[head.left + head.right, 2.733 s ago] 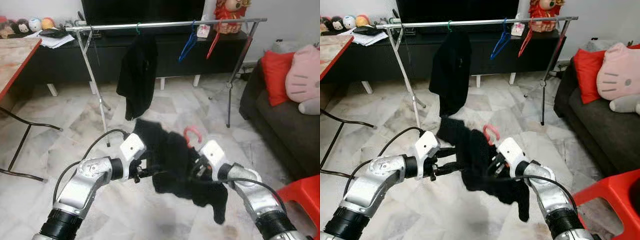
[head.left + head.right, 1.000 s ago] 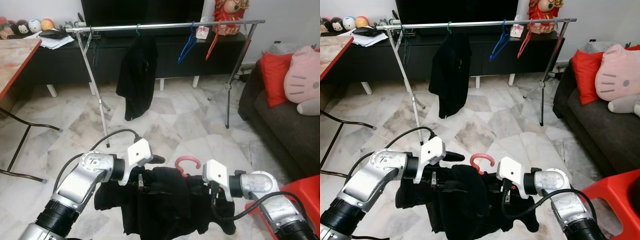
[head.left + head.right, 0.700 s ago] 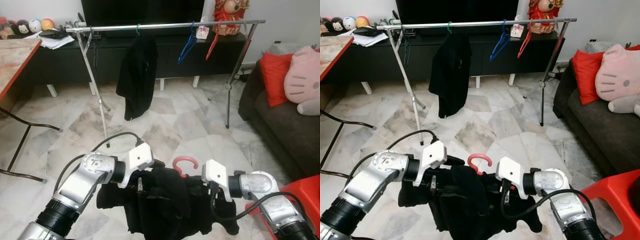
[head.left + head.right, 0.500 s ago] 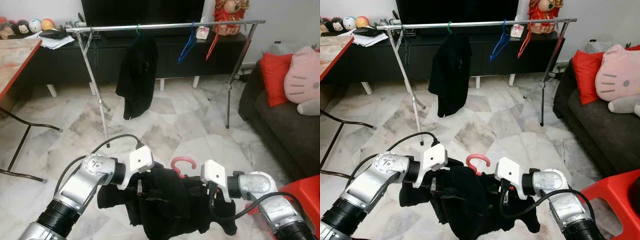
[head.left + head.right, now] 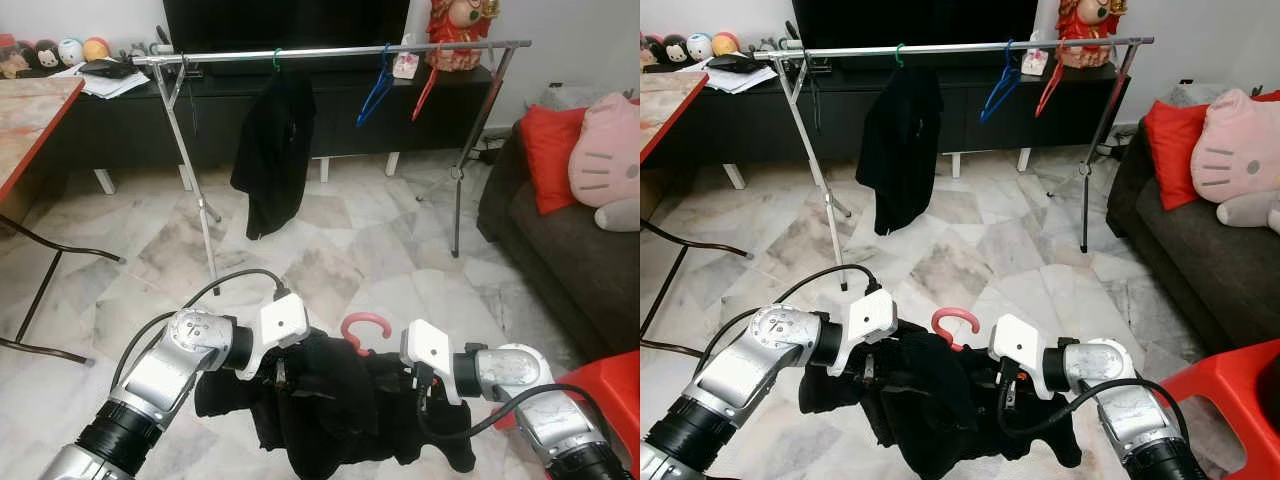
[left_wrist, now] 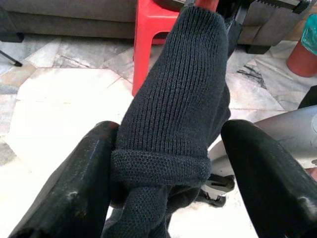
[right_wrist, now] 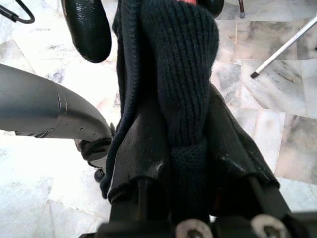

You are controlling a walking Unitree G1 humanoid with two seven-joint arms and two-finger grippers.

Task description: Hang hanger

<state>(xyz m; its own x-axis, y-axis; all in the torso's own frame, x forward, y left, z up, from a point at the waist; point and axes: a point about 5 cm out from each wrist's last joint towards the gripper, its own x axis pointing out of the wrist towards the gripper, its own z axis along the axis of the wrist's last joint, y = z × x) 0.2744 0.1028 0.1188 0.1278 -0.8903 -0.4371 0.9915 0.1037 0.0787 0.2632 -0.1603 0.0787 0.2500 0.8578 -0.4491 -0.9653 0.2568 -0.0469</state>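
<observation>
The right gripper (image 7: 190,144) is clamped on one end of a black knitted garment (image 5: 340,400), its two fingers pressed against the fold of cloth that runs between them in the right wrist view. The left gripper (image 6: 168,163) stands with its fingers spread; the other knitted end lies between them, resting against one finger (image 6: 86,173) and apart from the other, so it cradles the cloth more than it pinches it. From the head views, both silver arms hold the garment low in front of the robot, and the pink hanger hook (image 5: 365,326) pokes up from the middle of the bundle, between the two wrists.

Compared with a few seconds back, the garment has gone from a tilted hold into a level one, with the hook now upright rather than leaning to the right. Over the last second the left arm has held still, and the cloth looks the same. That suggests the garment is being held in place, not yet carried.

The clothes rail (image 5: 330,50) stands well apart across the marble floor (image 5: 350,240), already bearing a black garment on a green hanger (image 5: 272,150), a blue hanger (image 5: 377,88) and a red hanger (image 5: 427,85). Hanging is still ahead: the robot probably needs to walk forward and lift the hook over the bar.
</observation>
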